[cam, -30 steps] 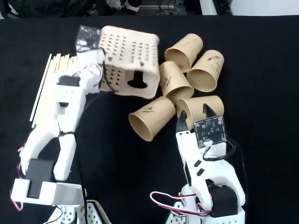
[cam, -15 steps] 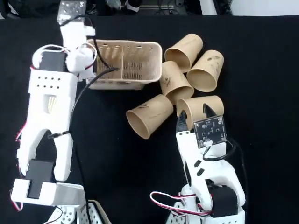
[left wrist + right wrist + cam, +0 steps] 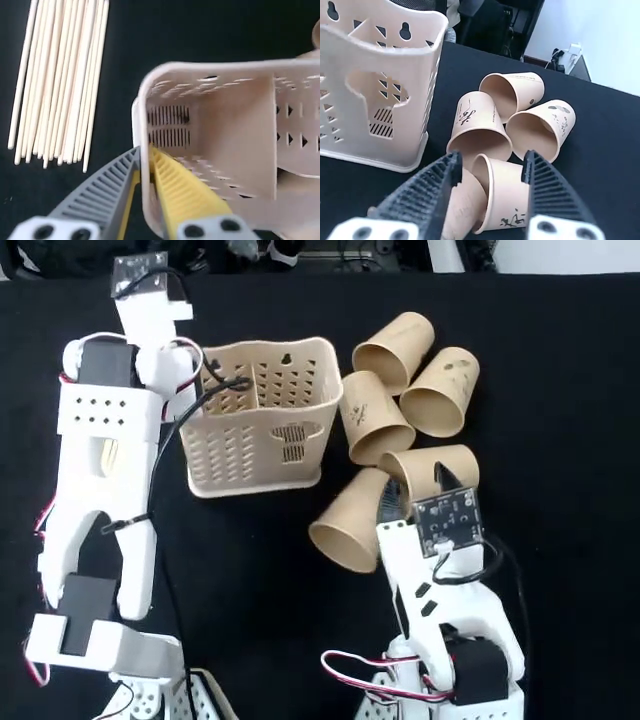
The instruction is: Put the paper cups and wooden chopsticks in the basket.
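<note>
The beige perforated basket (image 3: 262,430) stands upright at the table's middle left. My left gripper (image 3: 205,380) is shut on its left wall; the wall is pinched between the grey and yellow fingers (image 3: 170,185), and the basket (image 3: 235,130) is empty inside. Wooden chopsticks (image 3: 60,80) lie in a bundle on the cloth beside the basket. Several paper cups (image 3: 443,390) lie on their sides right of the basket. My right gripper (image 3: 412,483) is open over the nearest cups (image 3: 502,192), with the basket (image 3: 375,85) off to one side.
The table is covered in black cloth (image 3: 560,490), with bare room at the right and in front of the basket. The left arm's body (image 3: 105,470) covers the strip left of the basket. Chairs and cables stand beyond the far edge.
The left arm swung the basket from lying on its side to standing upright, a little nearer. The nearest cup shifted right, toward my right gripper. The right arm stayed still.
</note>
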You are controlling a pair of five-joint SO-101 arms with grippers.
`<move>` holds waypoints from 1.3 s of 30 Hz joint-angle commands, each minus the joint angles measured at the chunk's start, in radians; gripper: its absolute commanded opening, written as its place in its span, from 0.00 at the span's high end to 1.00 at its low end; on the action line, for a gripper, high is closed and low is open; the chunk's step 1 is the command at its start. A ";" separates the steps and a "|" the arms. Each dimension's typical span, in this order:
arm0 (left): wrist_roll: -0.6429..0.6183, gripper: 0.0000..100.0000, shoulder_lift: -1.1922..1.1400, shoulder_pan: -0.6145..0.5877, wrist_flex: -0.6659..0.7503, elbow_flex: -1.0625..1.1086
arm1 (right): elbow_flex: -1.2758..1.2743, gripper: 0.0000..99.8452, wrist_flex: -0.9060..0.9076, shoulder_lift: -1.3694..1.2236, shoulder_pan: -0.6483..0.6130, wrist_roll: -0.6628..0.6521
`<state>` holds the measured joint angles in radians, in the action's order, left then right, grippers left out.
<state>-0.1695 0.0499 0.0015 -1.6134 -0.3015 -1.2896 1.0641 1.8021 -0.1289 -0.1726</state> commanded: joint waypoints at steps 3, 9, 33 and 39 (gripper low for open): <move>-0.012 0.66 0.015 0.004 -0.109 -0.054 | 0.084 0.79 0.041 0.024 0.008 -0.110; -0.006 0.60 0.058 0.001 -0.147 -0.076 | 0.269 0.69 0.127 -0.255 0.006 -0.222; 0.238 0.60 0.962 -0.547 0.140 0.734 | -0.012 0.67 0.005 -0.610 -0.261 -0.678; 0.282 0.60 1.237 -0.601 0.267 1.139 | -0.174 0.67 -0.259 -0.605 -0.213 -0.675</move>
<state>0.0974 1.1638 -0.5769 -1.4032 0.6667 -1.4231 0.9337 1.1868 -0.3867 -0.8477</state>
